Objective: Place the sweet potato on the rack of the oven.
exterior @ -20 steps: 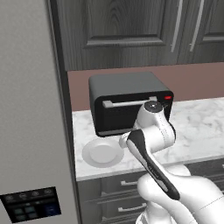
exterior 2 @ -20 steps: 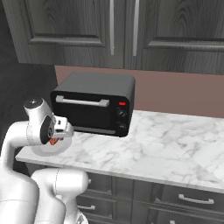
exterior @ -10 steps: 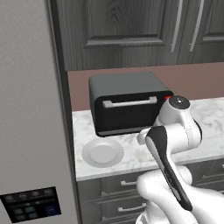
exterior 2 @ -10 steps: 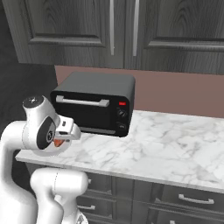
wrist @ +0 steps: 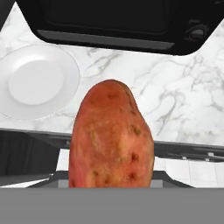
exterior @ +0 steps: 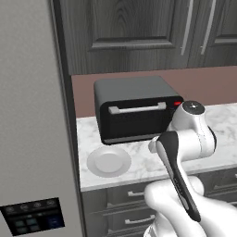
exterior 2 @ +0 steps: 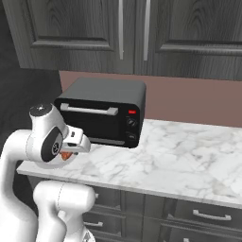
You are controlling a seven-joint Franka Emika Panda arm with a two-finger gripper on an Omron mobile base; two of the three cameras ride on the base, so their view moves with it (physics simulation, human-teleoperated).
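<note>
The sweet potato (wrist: 112, 138), an orange-red lump, stands upright in the middle of the hand view, held above the counter's front edge. In the right base view a bit of the sweet potato (exterior 2: 65, 155) peeks out under the hand. My gripper (exterior 2: 71, 150) is shut on it, just in front of the counter's left end. The arm's white wrist (exterior: 190, 134) covers the hand in the left base view. The oven's rack is out of view.
A black countertop toaster oven (exterior: 136, 109) (exterior 2: 101, 111) stands shut on the marble counter (exterior 2: 179, 156). A white plate (exterior: 109, 162) (wrist: 37, 81) lies in front of it. A grey fridge (exterior: 32, 115) stands at the left. Dark cabinets hang above, drawers below.
The arm has swung to the right in the left base view and the hand has risen slightly with the sweet potato still in it. Counter, toaster oven and plate have not moved.
</note>
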